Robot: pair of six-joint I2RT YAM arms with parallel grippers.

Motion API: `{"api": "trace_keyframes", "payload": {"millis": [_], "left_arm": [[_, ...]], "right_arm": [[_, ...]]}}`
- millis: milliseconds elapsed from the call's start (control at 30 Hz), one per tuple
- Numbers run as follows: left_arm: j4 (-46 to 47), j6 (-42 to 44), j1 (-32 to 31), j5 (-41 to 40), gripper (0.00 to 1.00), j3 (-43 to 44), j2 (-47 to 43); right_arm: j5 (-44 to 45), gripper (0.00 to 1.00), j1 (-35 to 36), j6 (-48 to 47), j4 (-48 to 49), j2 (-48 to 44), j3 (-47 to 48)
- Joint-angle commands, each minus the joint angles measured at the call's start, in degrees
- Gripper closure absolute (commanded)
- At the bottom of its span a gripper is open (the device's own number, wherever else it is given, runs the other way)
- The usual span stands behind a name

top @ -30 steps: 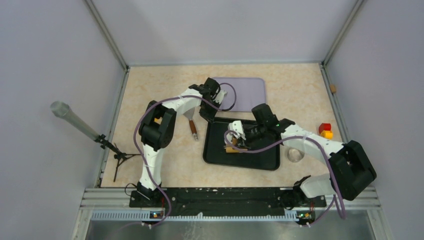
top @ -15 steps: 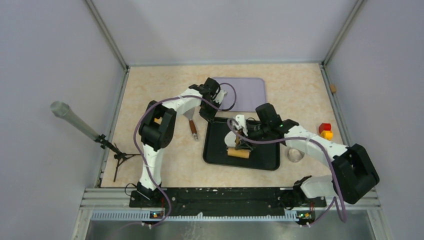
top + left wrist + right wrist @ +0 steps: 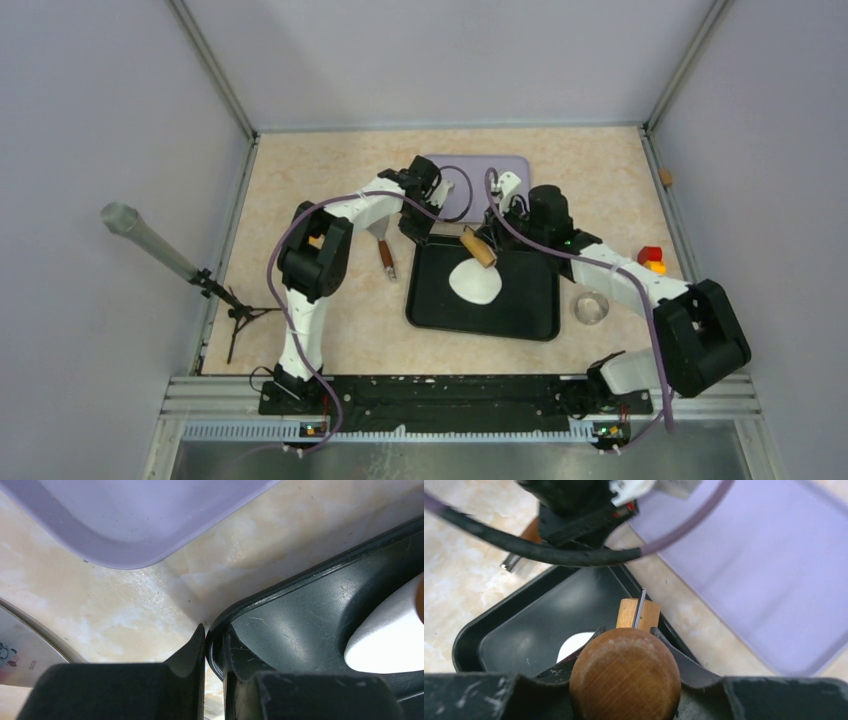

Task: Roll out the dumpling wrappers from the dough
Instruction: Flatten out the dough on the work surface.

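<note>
White soft dough (image 3: 476,281), flattened into an irregular rounded sheet, is found lying near the middle of a black rectangular plastic tray (image 3: 525,305), which is set on the beige marbled table (image 3: 290,170). A wooden rolling pin (image 3: 478,247) is gripped by its rounded end in the clenched right hand (image 3: 497,232) and is angled over the far edge of the dough; contact between them cannot be confirmed. The left hand (image 3: 214,639) is clamped on the far-left corner rim of the tray, one finger outside and one inside. A lilac flat tray (image 3: 490,185) is noted just beyond.
</note>
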Motion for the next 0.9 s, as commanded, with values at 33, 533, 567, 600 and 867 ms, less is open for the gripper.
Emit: {"api": "trace_keyframes", "payload": {"millis": [33, 533, 567, 600, 867], "left_arm": [[3.11, 0.12, 1.11, -8.18, 1.00, -1.96, 0.71], [3.20, -0.23, 1.16, -8.79, 1.00, -2.03, 0.64], [3.20, -0.25, 1.18, -8.85, 1.00, -2.04, 0.63], [3.20, -0.33, 1.11, -8.87, 1.00, -2.11, 0.62], [3.37, -0.40, 1.12, -8.96, 1.00, -2.28, 0.41]], "right_arm": [[6.28, 1.00, 0.09, 9.47, -2.41, 4.49, 4.36], [9.51, 1.00, 3.32, 13.31, -7.92, 7.32, 2.17], [9.72, 1.00, 3.75, 13.39, -7.98, 7.89, 2.17], [10.04, 1.00, 4.18, 13.41, -8.06, 8.39, 2.20], [9.85, 1.00, 6.48, 13.71, -7.38, 11.40, 1.08]]}}
